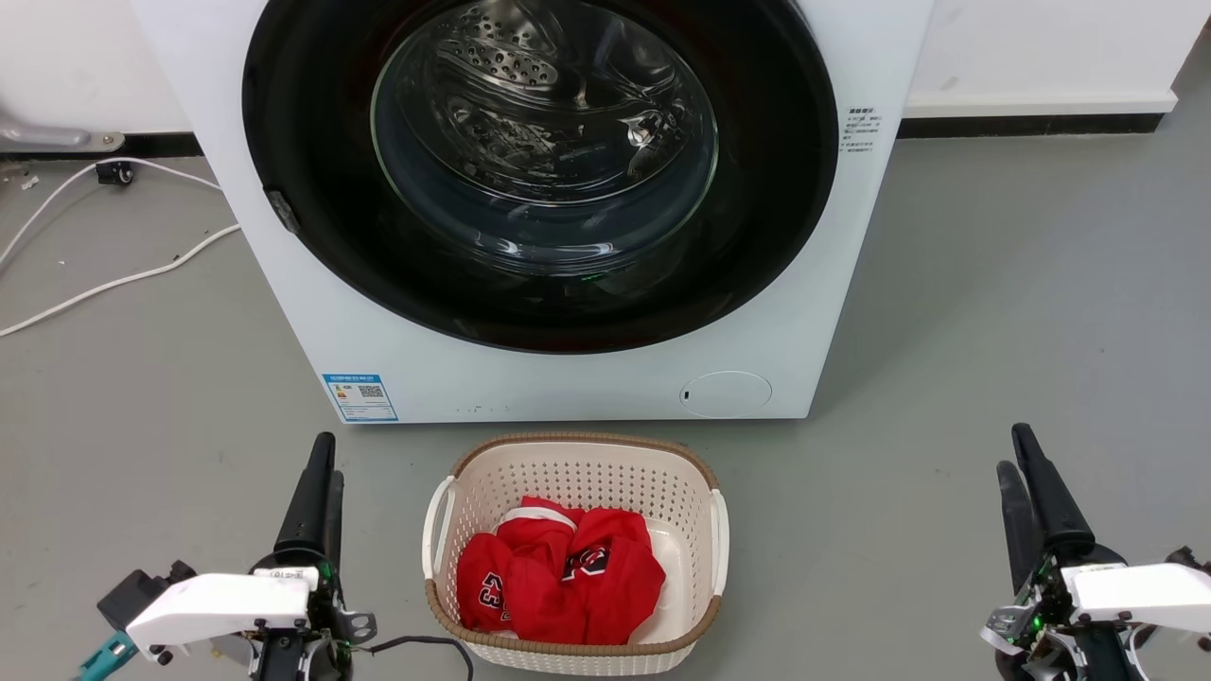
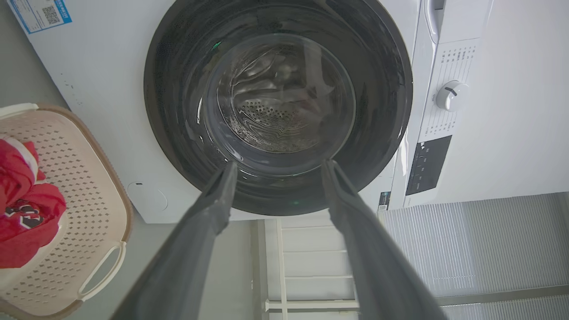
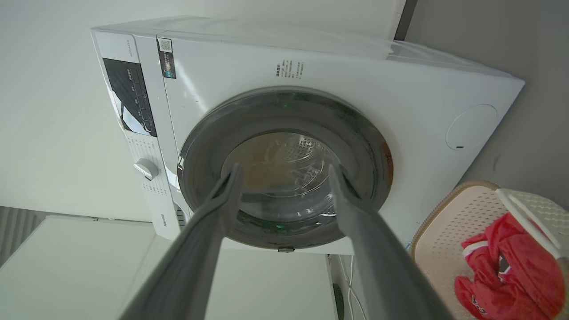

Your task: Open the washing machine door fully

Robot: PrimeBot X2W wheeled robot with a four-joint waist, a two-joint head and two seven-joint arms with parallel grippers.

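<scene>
Grey floor, closed door sitting upper centre; we're holding L gripper and R gripper fingers apart, empty; catch lying frame-left, L arm nearer.

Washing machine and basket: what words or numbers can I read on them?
"23": on the red clothes, partly folded, so not certain.
Blue label: too small to read.
Grey print: too small to read.
Control panel: print too small to read.

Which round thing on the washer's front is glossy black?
The washing machine door, large, with a clear glass bowl; the small round cap low on the front is plain white.
</scene>
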